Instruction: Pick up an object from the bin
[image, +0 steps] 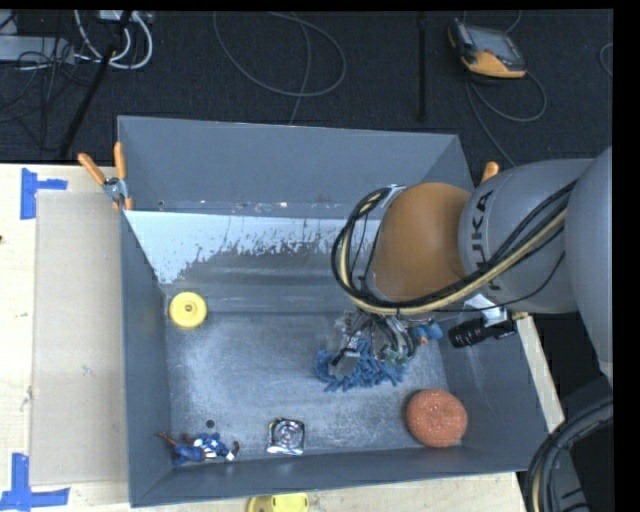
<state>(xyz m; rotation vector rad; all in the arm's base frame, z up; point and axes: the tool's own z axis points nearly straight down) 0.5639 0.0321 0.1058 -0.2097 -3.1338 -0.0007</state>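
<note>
Gripper (374, 340) hangs low over the floor of the grey bin (250, 180), right of the middle, beneath the arm's rounded orange cover (420, 240) and the looped black and yellow cables (350, 255) that run round it. Directly under its tip lies a blue spiky bundle (355, 372), a tangle of short blue strands spread on the bin floor. The upper strands run up into the gripper's metal parts, but the cover and cables shadow that spot, so I cannot tell whether the gripper is spread, closed, or clamped on the bundle. Near it, toward the right front corner, sits an orange-brown ball (435, 417) with a rough surface, apart from the bundle. A small silver thing (286, 436) lies by the front wall, and a blue and white thing (200, 447) lies in the left front corner. A yellow disc (187, 310) rests well apart at the left, near the back slope.
</note>
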